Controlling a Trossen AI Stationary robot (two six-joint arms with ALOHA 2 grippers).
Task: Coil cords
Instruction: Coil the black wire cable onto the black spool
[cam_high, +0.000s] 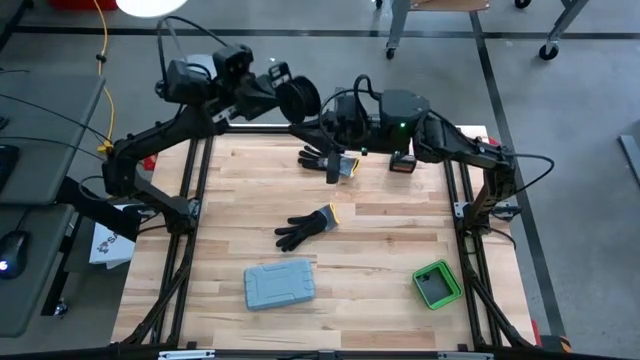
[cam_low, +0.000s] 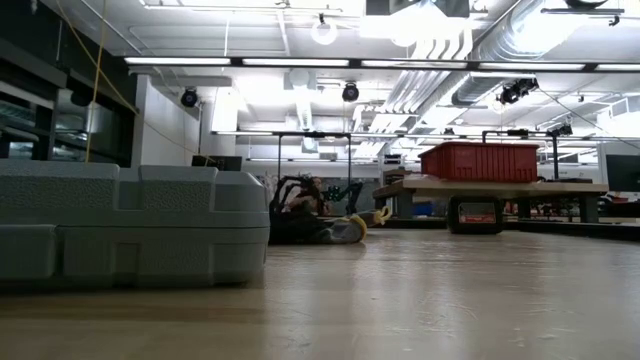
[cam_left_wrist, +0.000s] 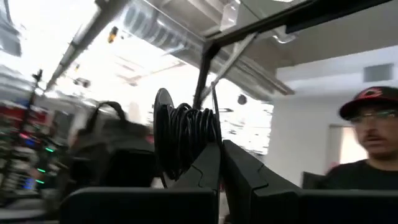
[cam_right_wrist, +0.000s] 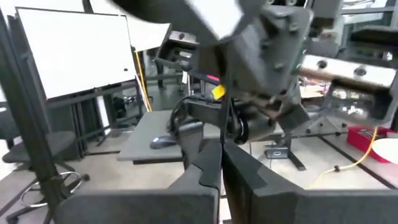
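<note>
The cord is wound on a small black spool with round side flanges, held high above the table's far edge. My left gripper (cam_high: 286, 99) is shut on it; in its wrist view the spool (cam_left_wrist: 183, 140) stands edge-on just above the fingertips. My right gripper (cam_high: 322, 120) reaches in level from the right, right next to the spool, and is shut. In its wrist view a thin dark strand (cam_right_wrist: 226, 106) rises from its fingertips in front of the spool (cam_right_wrist: 239, 128). Neither gripper appears in the low view. My left gripper pinches the thin rim of one of the spool's side flanges between its two fingers, which slant upward. The spool is lifted clear of the table and stands on edge above the fingertips. My right gripper has its shut fingers (cam_right_wrist: 211, 163) closed on the thin strand (cam_right_wrist: 227, 134) that leads toward the spool, coming level from the table's right. The strand runs straight up from the fingertips.
Two black gloves with yellow cuffs lie on the table, one mid-table (cam_high: 308, 226) and one farther back (cam_high: 330, 161). A grey case (cam_high: 280, 285) and a green box (cam_high: 437, 284) sit near the front edge. A person (cam_left_wrist: 367, 143) stands beyond the table.
</note>
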